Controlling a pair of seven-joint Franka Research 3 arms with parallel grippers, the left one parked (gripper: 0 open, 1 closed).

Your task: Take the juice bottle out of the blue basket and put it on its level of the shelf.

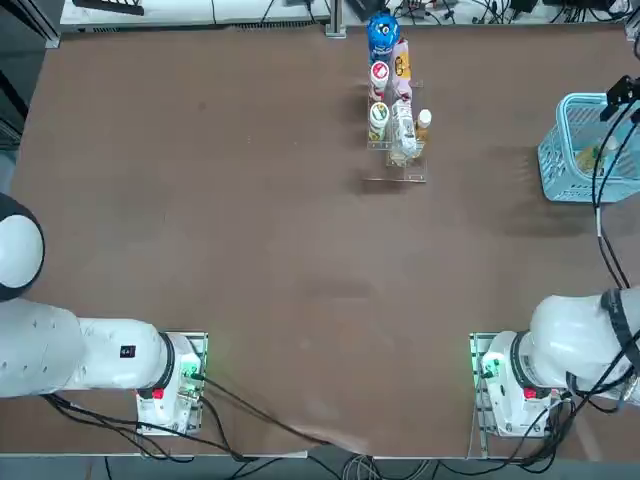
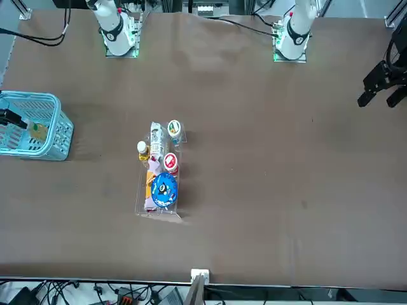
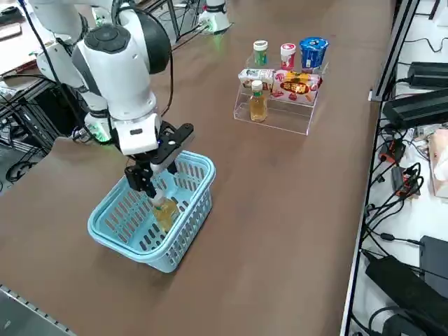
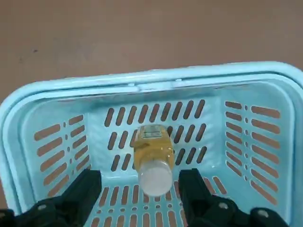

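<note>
The juice bottle [image 4: 152, 156], amber with a white cap, stands inside the blue basket [image 4: 142, 85], cap toward my wrist camera. My right gripper [image 4: 140, 191] hangs open just above it, one finger [image 4: 85, 189] on each side of the cap without touching. From the right side, the gripper [image 3: 143, 187] sits over the basket [image 3: 175, 252] with the bottle [image 3: 166, 213] below it. Overhead, the basket [image 1: 560, 160] is at the table's right edge. The clear shelf [image 1: 397, 175] [image 3: 280, 119] stands at the far middle of the table.
The shelf carries another small amber bottle [image 3: 257, 101] on its low step, packets on the middle step, and green-capped, red-capped and blue-topped [image 3: 313, 52] containers at the back. Cables and power bricks [image 3: 420, 105] lie beyond the table's edge, past the shelf.
</note>
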